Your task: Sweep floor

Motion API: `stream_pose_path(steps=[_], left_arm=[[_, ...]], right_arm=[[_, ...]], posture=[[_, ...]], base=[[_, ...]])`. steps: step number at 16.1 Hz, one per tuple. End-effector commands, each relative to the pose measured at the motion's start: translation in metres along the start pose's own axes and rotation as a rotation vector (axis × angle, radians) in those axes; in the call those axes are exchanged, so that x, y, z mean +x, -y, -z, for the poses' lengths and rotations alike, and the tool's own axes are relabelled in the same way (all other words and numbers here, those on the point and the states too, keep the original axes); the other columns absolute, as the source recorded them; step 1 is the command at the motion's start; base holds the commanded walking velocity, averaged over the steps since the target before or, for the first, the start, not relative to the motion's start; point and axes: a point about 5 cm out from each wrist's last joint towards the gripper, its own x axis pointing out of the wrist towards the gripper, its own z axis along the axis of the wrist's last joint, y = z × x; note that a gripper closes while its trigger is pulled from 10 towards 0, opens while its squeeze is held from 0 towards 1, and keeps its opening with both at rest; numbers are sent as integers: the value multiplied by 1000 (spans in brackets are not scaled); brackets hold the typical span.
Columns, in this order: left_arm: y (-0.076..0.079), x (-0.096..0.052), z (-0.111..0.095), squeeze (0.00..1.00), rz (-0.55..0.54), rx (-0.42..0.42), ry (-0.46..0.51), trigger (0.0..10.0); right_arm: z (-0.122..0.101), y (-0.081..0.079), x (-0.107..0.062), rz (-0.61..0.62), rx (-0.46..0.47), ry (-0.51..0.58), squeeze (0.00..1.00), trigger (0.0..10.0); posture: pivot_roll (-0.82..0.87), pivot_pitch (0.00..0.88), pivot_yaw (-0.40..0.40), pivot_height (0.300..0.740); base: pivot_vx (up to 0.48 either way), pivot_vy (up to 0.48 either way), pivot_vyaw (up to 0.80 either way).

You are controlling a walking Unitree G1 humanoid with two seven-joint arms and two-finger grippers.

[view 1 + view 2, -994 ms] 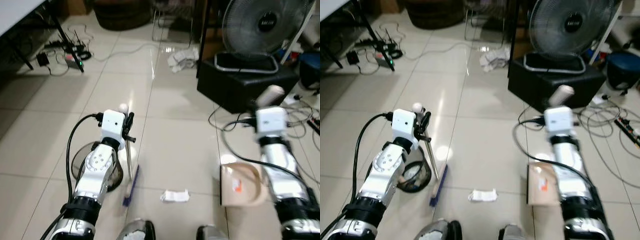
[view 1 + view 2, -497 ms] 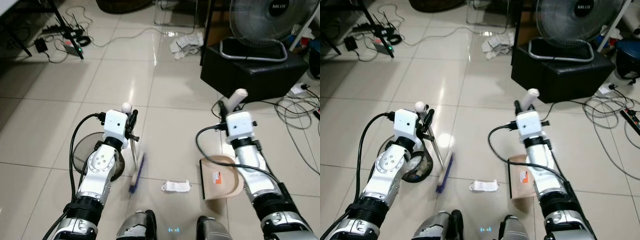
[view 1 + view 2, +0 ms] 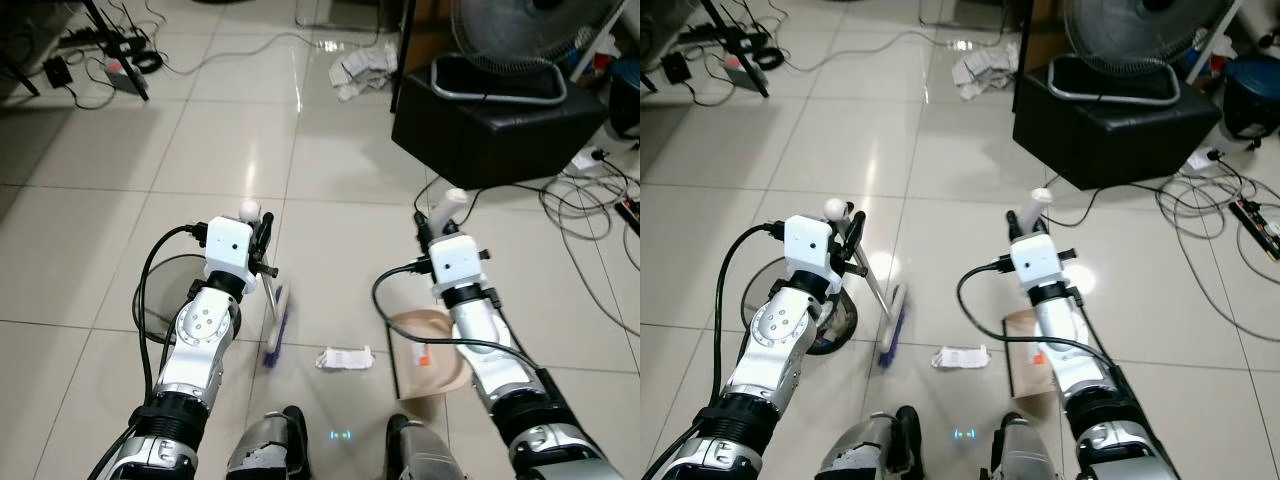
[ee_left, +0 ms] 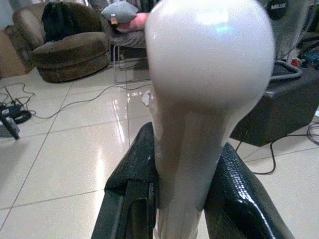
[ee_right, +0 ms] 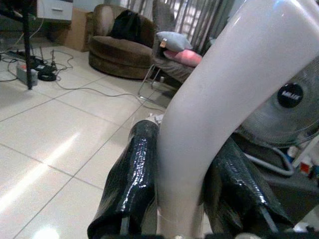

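My left gripper (image 3: 262, 232) is shut on the white handle of a small broom (image 3: 275, 325), whose blue and white bristles rest on the tiled floor just left of a crumpled white paper scrap (image 3: 344, 358). In the left wrist view the rounded handle end (image 4: 209, 74) sits clamped between the black fingers (image 4: 134, 174). My right gripper (image 3: 432, 222) is shut on the white handle (image 5: 209, 114) of a beige dustpan (image 3: 430, 352), which lies on the floor right of the scrap.
A dark round bin (image 3: 160, 305) sits on the floor under my left arm. A black box (image 3: 490, 125) with a standing fan (image 3: 520, 35) on it is at the far right. Cables (image 3: 590, 215) trail across the floor at right; crumpled paper (image 3: 362, 68) lies farther ahead.
The camera has tilted down and shifted. My right arm has brought the dustpan leftward, closer to the paper scrap. The broom stays beside the scrap.
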Motion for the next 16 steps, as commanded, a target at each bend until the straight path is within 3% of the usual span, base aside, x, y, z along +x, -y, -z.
stream_pose_path(steps=[1,9,12,16], left_arm=[[-1,-12,20,0,-28,-26,-108,10000],[-1,-20,25,0,-137,-110,-141,10000],[2,-18,23,0,-136,-116,-136,10000],[14,-19,20,0,-62,-188,-122,10000]], right_arm=[[-2,-5,0,-16,2,18,0,10000],[-2,-20,-2,97,134,-8,0,10000],[-2,-22,-2,99,141,-10,0,10000],[0,-24,-1,118,161,-27,0,10000]], posture=[[101,295,78,740],[113,278,88,740],[118,285,87,740],[120,277,86,740]], base=[[0,0,0],[0,0,0],[0,0,0],[0,0,0]])
